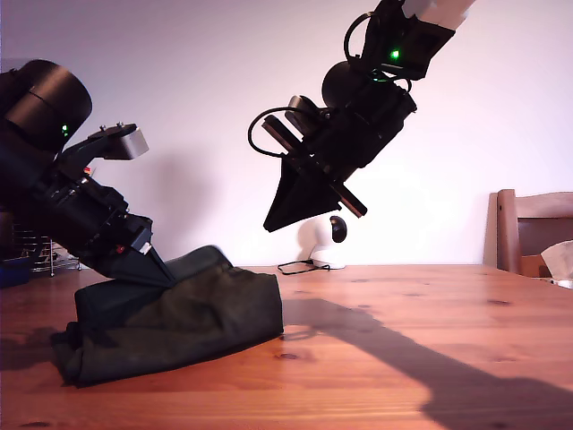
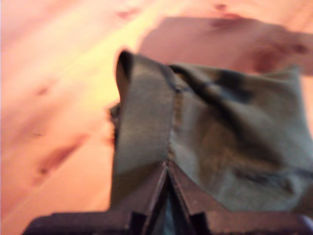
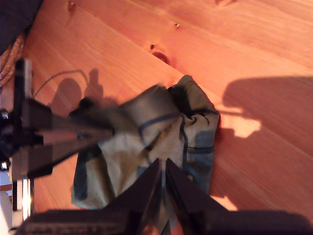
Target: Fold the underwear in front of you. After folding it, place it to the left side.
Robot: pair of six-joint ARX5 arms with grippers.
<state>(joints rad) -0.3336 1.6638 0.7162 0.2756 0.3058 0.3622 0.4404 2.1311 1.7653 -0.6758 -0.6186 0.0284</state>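
Currently, in the exterior view, the underwear (image 1: 179,318) is lying in a folded bundle on the wooden table (image 1: 412,340) at the exterior view's left, with my first gripper (image 1: 159,266) pinching its upper edge while my second gripper (image 1: 273,222) is hanging above, clear of the cloth. Along the first wrist view, the jaws are meeting on the waistband (image 2: 144,127). Along the second wrist view, the jaws are nearly closed, holding nothing. Folding appears mostly done; releasing and final placement are remaining.
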